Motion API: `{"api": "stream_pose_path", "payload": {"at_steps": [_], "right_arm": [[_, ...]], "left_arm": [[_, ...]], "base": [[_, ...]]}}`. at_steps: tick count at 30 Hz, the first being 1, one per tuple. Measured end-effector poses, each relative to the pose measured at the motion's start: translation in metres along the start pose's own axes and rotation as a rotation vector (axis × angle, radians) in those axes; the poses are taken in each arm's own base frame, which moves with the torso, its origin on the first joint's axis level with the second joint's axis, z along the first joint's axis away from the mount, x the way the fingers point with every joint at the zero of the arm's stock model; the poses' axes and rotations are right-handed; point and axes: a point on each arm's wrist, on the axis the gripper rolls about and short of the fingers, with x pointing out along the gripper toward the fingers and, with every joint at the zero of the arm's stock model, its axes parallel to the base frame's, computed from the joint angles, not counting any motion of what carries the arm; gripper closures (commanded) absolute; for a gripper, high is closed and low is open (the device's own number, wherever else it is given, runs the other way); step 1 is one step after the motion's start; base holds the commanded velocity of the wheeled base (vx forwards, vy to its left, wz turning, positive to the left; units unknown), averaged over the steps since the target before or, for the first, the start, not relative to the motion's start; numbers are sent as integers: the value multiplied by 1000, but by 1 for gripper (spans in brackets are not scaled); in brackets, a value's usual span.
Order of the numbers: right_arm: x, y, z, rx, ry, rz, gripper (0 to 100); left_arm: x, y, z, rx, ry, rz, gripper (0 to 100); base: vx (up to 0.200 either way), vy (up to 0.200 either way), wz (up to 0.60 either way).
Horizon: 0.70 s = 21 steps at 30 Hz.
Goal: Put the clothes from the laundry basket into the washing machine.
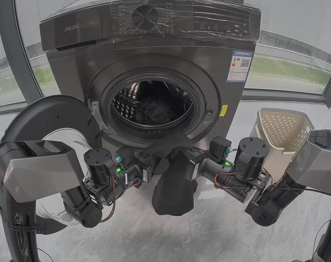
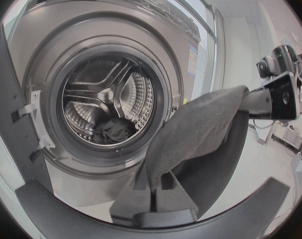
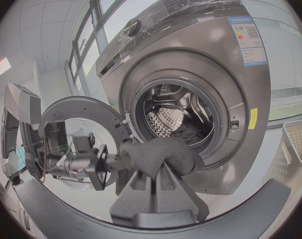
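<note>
You face the washing machine [image 1: 151, 55], which stands straight ahead on the floor [image 1: 194, 233]. Its door [image 1: 45, 124] hangs open to your left. Inside the drum [image 1: 123, 106], a pile of clothes [image 1: 156, 110] lies at the bottom. The laundry basket [image 1: 281, 128] stands on the floor to the right of the machine, just beside it. In front of the opening, below its rim, a garment [image 1: 172, 186] hangs between your left end effector [image 2: 152, 183] and right end effector [image 3: 153, 180], each pinching its upper edge on its own side.
</note>
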Motion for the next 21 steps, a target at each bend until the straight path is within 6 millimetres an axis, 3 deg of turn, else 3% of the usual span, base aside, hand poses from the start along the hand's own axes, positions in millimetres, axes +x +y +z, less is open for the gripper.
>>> {"api": "stream_pose_path", "payload": {"at_steps": [5, 6, 14, 16, 17, 21], "right_arm": [[0, -1, -9, -1, 25, -1, 100], [-1, -1, -10, -1, 29, 0, 0], [-2, 1, -25, -2, 79, 3, 0], [-5, 1, -35, -4, 119, 3, 0], [-11, 0, -49, -10, 178, -1, 0], [-14, 0, -61, -15, 226, -2, 0]], "left_arm": [[-6, -3, 29, -5, -77, -6, 100], [-8, -3, 34, -5, -90, -7, 100], [-22, -4, 78, -4, -210, 7, 100], [-27, -5, 90, -4, -245, 7, 100], [-33, -7, 104, -4, -285, 7, 100], [-38, -10, 115, -3, -318, 1, 100]], "base": [[0, 0, 0], [0, 0, 0], [0, 0, 0], [0, 0, 0], [0, 0, 0], [0, 0, 0]]}}
